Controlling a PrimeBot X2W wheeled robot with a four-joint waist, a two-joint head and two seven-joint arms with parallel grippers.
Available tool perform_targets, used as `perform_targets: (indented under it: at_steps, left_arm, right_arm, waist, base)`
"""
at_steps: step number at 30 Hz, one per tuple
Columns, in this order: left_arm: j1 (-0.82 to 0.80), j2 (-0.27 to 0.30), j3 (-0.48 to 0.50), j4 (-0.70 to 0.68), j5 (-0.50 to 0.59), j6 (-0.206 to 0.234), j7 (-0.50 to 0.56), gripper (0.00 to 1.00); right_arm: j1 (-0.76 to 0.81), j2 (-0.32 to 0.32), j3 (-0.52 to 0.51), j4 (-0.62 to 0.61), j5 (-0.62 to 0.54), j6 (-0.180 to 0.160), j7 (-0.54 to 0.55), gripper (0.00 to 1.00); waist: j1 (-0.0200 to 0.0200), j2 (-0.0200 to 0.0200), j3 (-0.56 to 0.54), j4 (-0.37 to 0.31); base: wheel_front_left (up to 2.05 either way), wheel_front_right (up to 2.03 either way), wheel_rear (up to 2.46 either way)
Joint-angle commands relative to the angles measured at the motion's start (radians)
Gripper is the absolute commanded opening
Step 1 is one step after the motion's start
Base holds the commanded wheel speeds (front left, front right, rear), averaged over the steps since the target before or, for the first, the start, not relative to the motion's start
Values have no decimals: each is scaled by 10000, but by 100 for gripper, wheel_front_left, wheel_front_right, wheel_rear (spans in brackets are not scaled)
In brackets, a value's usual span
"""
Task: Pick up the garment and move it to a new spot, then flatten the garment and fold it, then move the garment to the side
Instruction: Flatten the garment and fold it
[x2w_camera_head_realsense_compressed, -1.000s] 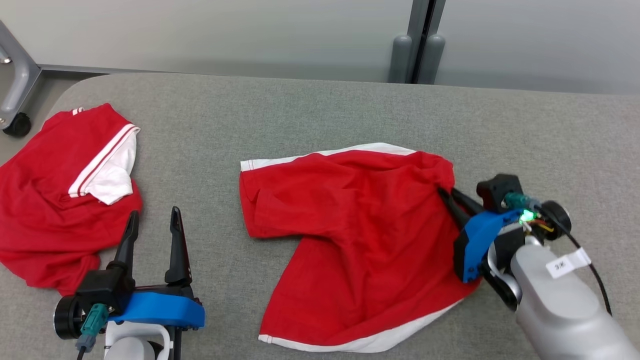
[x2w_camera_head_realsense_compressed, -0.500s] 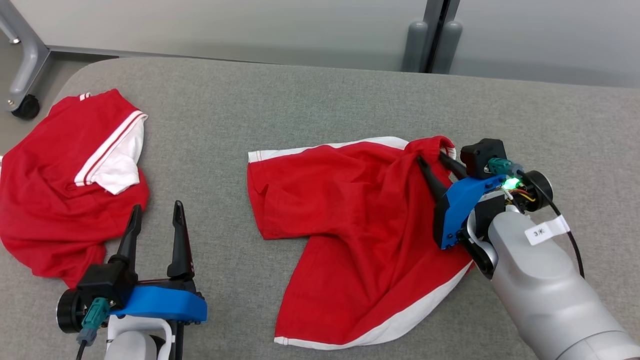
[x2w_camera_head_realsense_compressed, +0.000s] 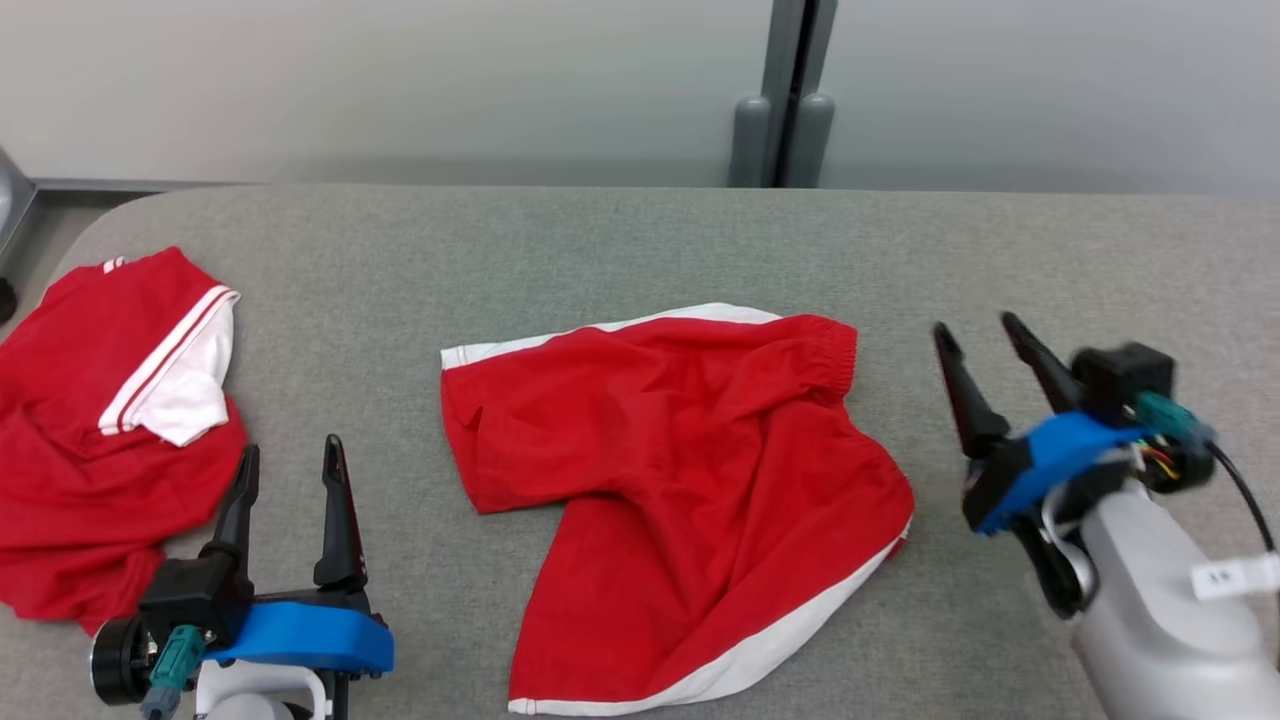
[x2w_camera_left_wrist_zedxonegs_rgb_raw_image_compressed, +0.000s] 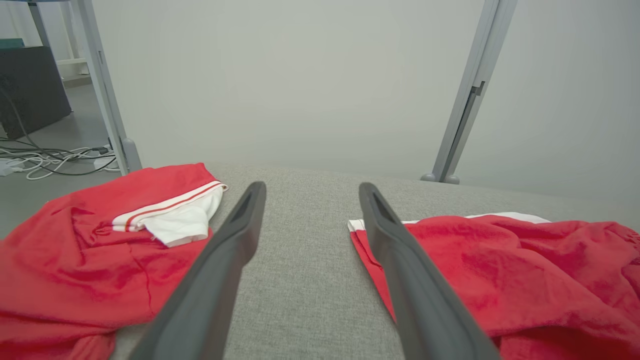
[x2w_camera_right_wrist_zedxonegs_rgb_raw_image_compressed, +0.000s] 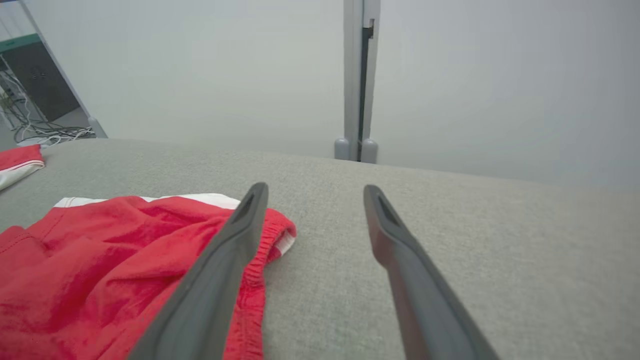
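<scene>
Shorts (x2w_camera_head_realsense_compressed: 690, 480): just left of right gripper (x2w_camera_head_realsense_compressed: 975, 330), waistband end nearest.
Grip: both open, empty; left gripper (x2w_camera_head_realsense_compressed: 290, 450) farther.

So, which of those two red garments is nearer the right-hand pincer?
The red shorts with white trim in the middle, their waistband beside the right pincer. The crumpled red garment with the white striped cuff lies far left.
</scene>
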Motion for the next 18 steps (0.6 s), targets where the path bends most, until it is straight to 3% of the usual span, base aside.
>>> perform_targets:
  at_steps: [1,5,11,18]
  left_arm:
    - [52,-12,37,-52,58,-18,-45,100]
    - [208,-12,155,-65,154,-55,-45,100]
    - [412,-12,198,-13,251,-104,-46,100]
    - [541,-11,184,96,346,-164,-46,100]
  right_arm:
    - [525,-66,-263,-384,-79,5,-36,100]
    - [1776,-52,-1291,-1948,-464,5,-37,100]
    - [3743,692,-2192,-4026,-1112,5,-39,100]
    - [5082,1345,-2286,-4933,-1293,5,-40,100]
  waist:
    - [1,1,-113,-133]
    - [1,1,-246,-302]
    - [1,1,-427,-484]
    - [1,1,-624,-455]
  base:
    - [0,0,0]
    - [0,0,0]
    - [0,0,0]
    - [0,0,0]
